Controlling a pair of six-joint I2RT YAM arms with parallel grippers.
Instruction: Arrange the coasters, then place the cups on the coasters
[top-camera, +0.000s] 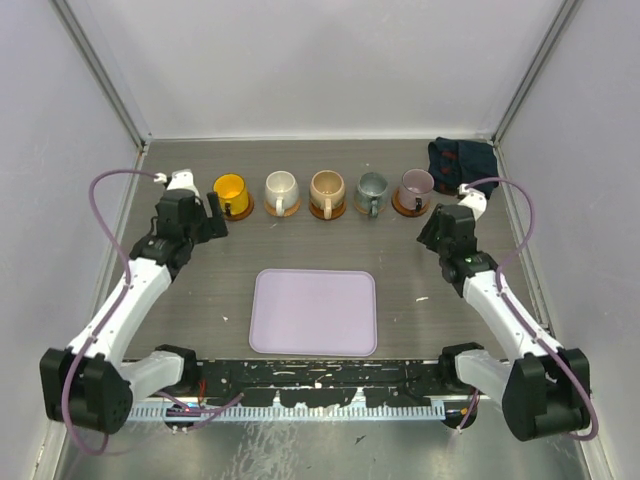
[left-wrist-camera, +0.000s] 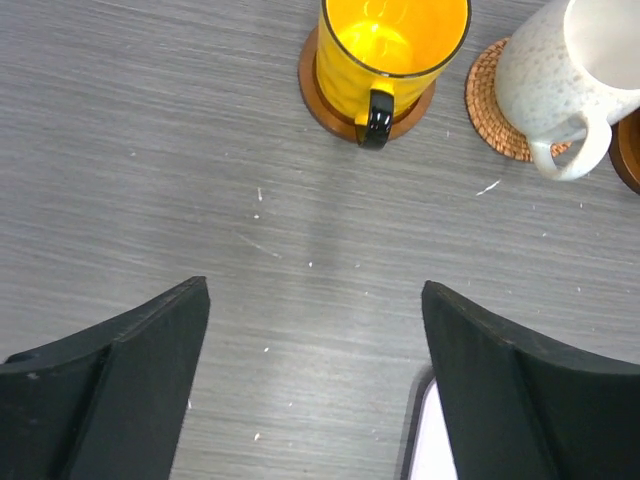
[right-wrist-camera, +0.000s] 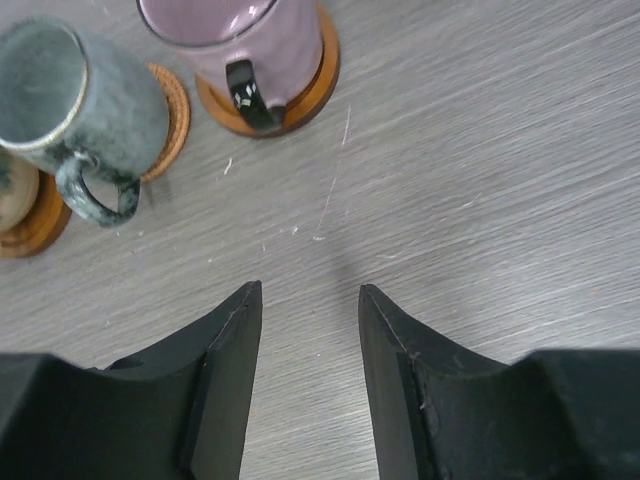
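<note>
All five cups (top-camera: 327, 185) sit on coasters (top-camera: 327, 213). By the yellow cup (left-wrist-camera: 400, 40) the left jaws gape wide, empty; the right jaws half-open, empty. Lift straight away, clear of its handle (left-wrist-camera: 378, 115).

Five cups stand upright in one row along the far side of the counter (top-camera: 200, 260), each on its own coaster.
From the left: yellow-orange cup (top-camera: 230, 188) with a black handle on a dark brown coaster (left-wrist-camera: 318, 95); speckled cream-white cup (top-camera: 280, 187) on a woven coaster (left-wrist-camera: 485, 105); tan-beige cup (top-camera: 327, 187) on a brown coaster (right-wrist-camera: 35, 225); grey-green cup (top-camera: 372, 188) on an orange-tan coaster (right-wrist-camera: 172, 110); translucent mauve cup (top-camera: 416, 184) on an orange-brown coaster (right-wrist-camera: 315, 90). The handles face the near edge.
</note>
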